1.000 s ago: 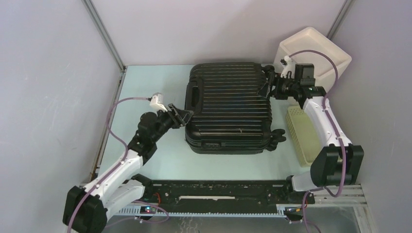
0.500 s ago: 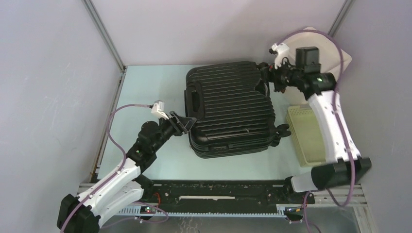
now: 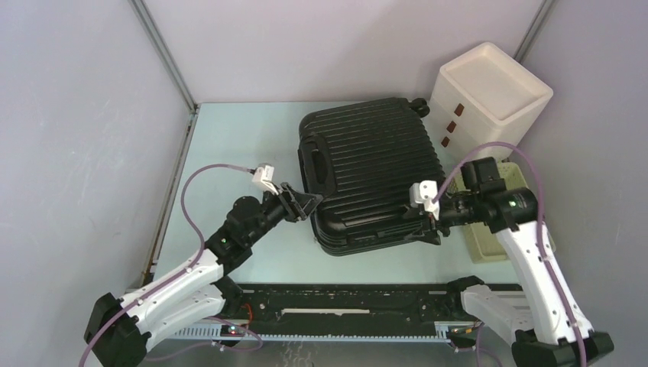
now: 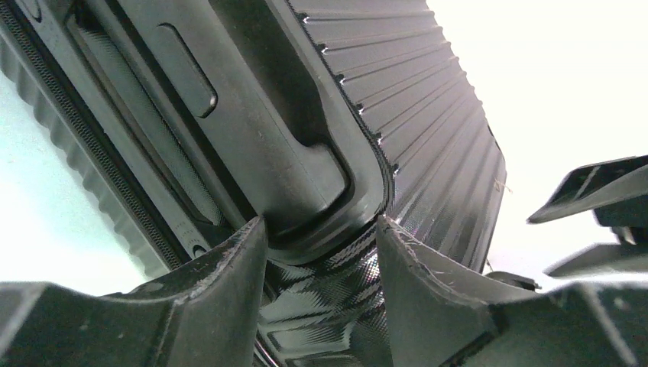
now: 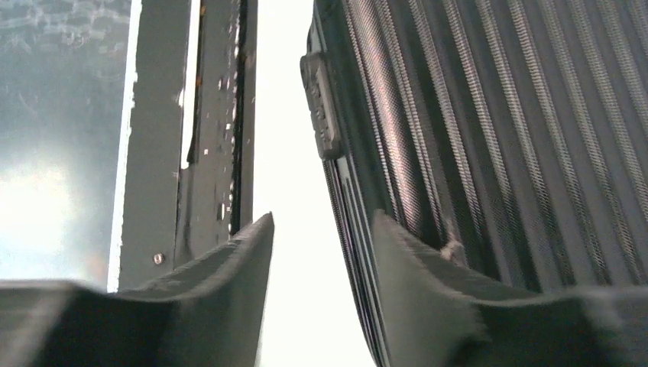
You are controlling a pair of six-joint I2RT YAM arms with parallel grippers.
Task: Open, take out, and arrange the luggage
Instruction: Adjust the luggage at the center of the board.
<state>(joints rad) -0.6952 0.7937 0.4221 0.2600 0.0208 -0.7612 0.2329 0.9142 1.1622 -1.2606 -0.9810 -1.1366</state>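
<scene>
"Anything in the containers?"

"Can't say. The luggage [image 3: 374, 180] is shut, so its inside is hidden. The white box [image 3: 489, 92], beyond the right gripper [image 5: 321, 225], has its three drawers pushed in. The basket [image 3: 480, 246] is mostly hidden behind that gripper's arm."

"Which way does the luggage point?"

"It's flat on the table [image 3: 244, 145], ribbed face up. Its long axis runs from one gripper to the other, a bit skewed. The handle [image 3: 312, 164] end is at the left gripper [image 4: 321, 229], and a wheel [image 3: 419, 104] shows at the far corner."

"Its looks?"

"Black hard shell, ribs along its length, rounded corners."

"And the jaws?"

"The left ones are about half apart, astride the rim below the handle, with no squeeze I can see. The right ones have the same gap and hold nothing, with the luggage's side against one finger."
</scene>
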